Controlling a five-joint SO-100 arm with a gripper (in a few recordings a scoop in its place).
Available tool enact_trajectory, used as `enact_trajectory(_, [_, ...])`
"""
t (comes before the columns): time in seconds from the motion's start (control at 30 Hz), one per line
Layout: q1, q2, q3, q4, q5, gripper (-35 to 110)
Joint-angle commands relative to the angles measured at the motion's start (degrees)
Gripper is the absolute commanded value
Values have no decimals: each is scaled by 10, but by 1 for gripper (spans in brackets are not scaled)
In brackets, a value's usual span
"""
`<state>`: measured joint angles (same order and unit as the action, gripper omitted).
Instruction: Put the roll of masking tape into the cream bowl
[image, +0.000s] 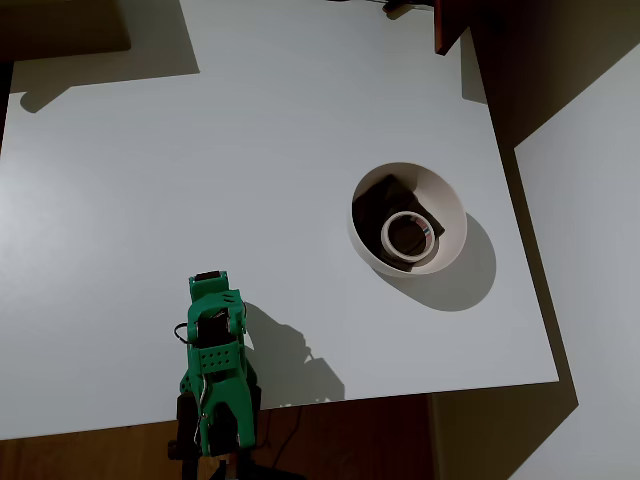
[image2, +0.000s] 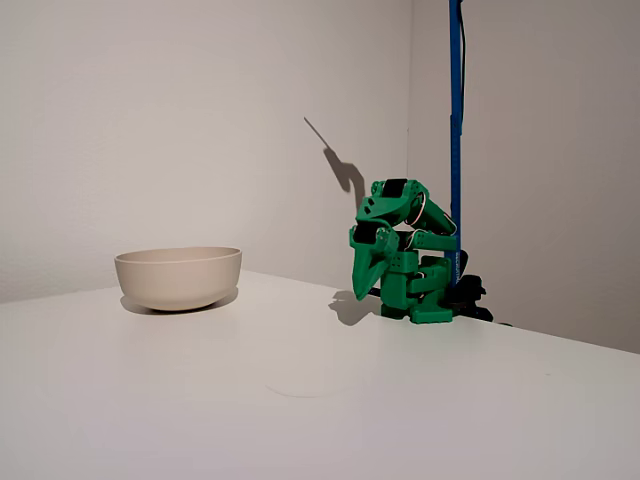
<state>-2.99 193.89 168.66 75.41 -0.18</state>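
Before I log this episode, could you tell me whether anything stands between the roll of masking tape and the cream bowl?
Nothing does: the roll of masking tape already lies inside the cream bowl, and the tool is folded back, apart from both.

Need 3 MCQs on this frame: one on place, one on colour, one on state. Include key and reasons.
1. Where is the tape?
A. on the table beside the bowl
B. inside the bowl
C. in the gripper

2. What colour is the arm?
A. green
B. orange
C. black

3. How does the arm stand?
A. stretched out over the bowl
B. folded up at its base, apart from the bowl
C. lying flat on the table

Key: 1 B, the overhead view shows the ring lying within the bowl's rim. 2 A, green in both views. 3 B, the fixed view shows it folded, gripper pointing down, with bare table between it and the bowl.
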Motion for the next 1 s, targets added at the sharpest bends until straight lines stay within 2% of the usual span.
enact_trajectory(0.0, [8,4,-12,18,12,-8])
enact_trajectory(0.27, [8,4,-13,22,11,-4])
enact_trajectory(0.97, [8,4,-13,22,10,-8])
